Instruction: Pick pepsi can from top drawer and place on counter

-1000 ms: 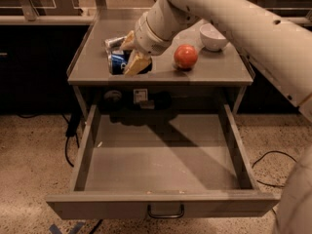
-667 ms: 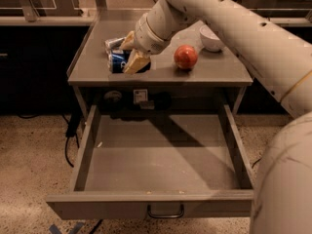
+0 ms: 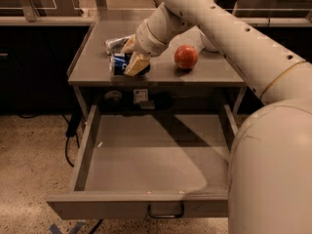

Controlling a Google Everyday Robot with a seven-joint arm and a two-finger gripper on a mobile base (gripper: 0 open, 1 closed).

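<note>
Whether the jaws are clenched on the pepsi can [image 3: 117, 65] or have already let go, I cannot tell from here. The gripper [image 3: 134, 57] sits low over the front left of the counter [image 3: 92, 71], right against the pepsi can and partly covering it. The pepsi can rests on the counter top and seems to lie on its side, silver end to the left. Just behind it is a silver can [image 3: 116, 43]; to the right, apart, is a red apple [image 3: 186, 56].

Over the last second the gripper and pepsi can move slightly down and toward the front. What changes most is nearer me: the arm [image 3: 234, 38] swells into the lower right of my view and now hides the right front corner of the drawer [image 3: 136, 206]. I read that as the body shifting while the wrist moves only a little.

The drawer hangs pulled out below, and the pepsi can is not in it. So I judge the carry done. What remains is a confirmed release and a clean retreat, without nudging either can into a roll.
</note>
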